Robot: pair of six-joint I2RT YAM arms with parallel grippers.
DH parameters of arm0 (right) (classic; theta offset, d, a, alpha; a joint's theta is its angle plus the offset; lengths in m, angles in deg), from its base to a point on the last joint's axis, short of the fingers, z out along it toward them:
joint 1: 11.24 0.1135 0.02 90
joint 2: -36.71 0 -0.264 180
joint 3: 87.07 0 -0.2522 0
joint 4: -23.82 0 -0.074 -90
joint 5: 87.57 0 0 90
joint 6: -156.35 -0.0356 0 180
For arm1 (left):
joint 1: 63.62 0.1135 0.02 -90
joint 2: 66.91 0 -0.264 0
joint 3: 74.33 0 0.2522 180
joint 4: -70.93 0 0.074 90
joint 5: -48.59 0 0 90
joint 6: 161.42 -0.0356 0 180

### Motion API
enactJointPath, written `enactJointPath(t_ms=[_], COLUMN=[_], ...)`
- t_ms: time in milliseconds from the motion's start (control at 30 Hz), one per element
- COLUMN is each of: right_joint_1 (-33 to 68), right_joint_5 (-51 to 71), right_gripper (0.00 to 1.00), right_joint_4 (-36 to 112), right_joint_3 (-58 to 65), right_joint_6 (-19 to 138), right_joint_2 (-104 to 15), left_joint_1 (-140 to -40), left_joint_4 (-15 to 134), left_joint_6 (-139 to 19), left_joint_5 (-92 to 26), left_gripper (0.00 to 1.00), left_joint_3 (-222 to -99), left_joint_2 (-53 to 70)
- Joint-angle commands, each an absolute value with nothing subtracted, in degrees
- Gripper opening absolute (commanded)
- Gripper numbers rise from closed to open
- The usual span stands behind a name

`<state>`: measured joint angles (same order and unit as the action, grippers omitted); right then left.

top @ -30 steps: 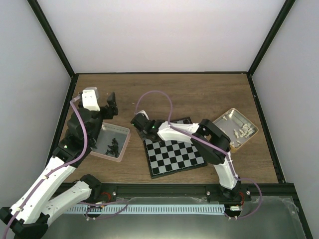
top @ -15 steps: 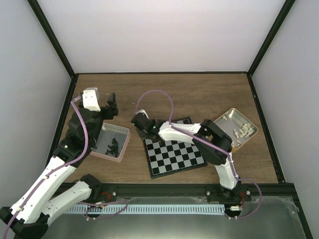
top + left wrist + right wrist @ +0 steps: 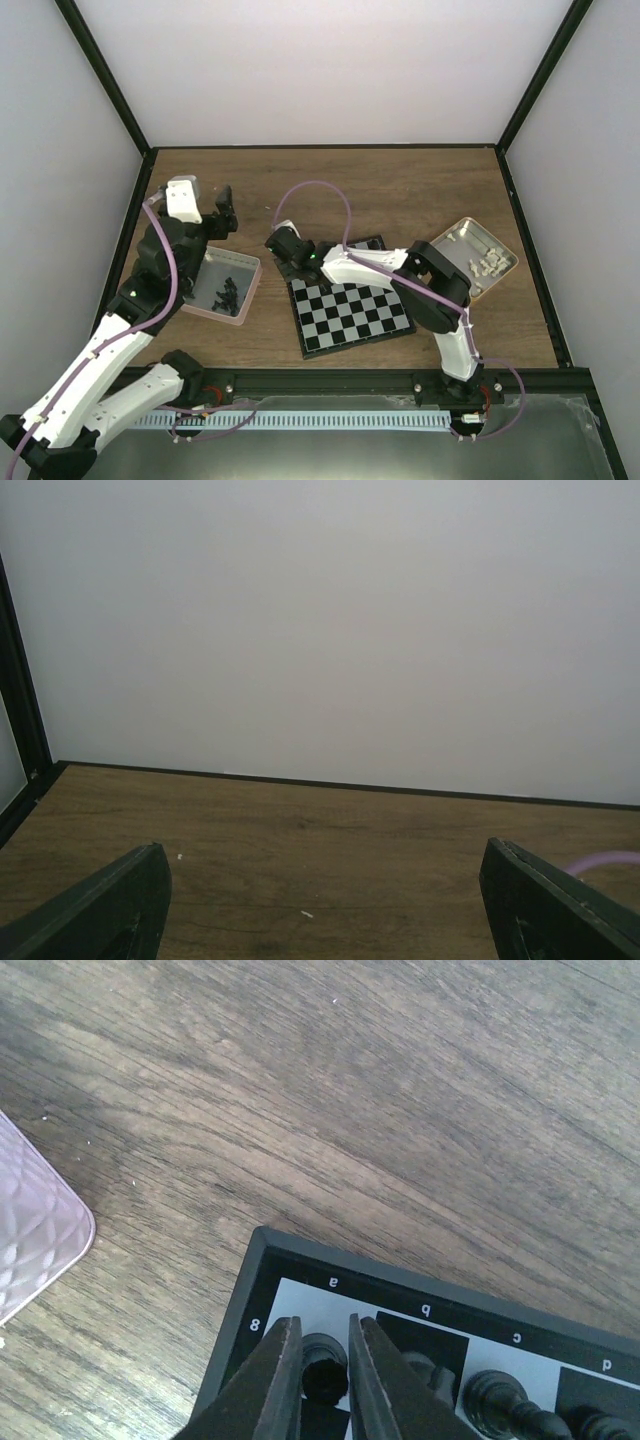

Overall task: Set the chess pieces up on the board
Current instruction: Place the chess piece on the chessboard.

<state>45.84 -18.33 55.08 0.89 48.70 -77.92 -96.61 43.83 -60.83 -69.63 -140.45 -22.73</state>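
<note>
The right pincer [image 3: 325, 1355] is clenched on a black piece [image 3: 322, 1380] at the a8 square, in the far left corner of the board [image 3: 345, 318], with other black pieces [image 3: 497, 1397] lined up beside it along the same rank. The board lies slightly askew toward the near edge of the tabletop [image 3: 400, 190]. The left pincer [image 3: 320, 848] hangs released, fingers wide with nothing between them, over the tabletop's left side by the pink tray [image 3: 247, 290], while cream pieces [image 3: 485, 265] lie in the tin [image 3: 455, 232] near the right edge
</note>
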Motion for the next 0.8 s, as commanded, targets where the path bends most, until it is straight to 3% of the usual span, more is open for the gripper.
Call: enactJointPath(t_ms=[0, 767], right_joint_1=[45.5, 45.0], right_joint_5=[-17.9, -16.5], right_gripper=[0.17, 0.23], right_joint_4=[53.8, 52.0], right_joint_3=[1.6, 2.9], right_joint_6=[48.6, 47.4], right_joint_2=[-75.5, -72.8], left_joint_1=[-96.5, -96.5], left_joint_4=[44.5, 43.7], left_joint_6=[-61.2, -59.7], left_joint_5=[-69.7, -70.3], left_gripper=[0.86, 0.86], left_joint_3=[-139.9, -140.4], left_joint_2=[-21.3, -20.8])
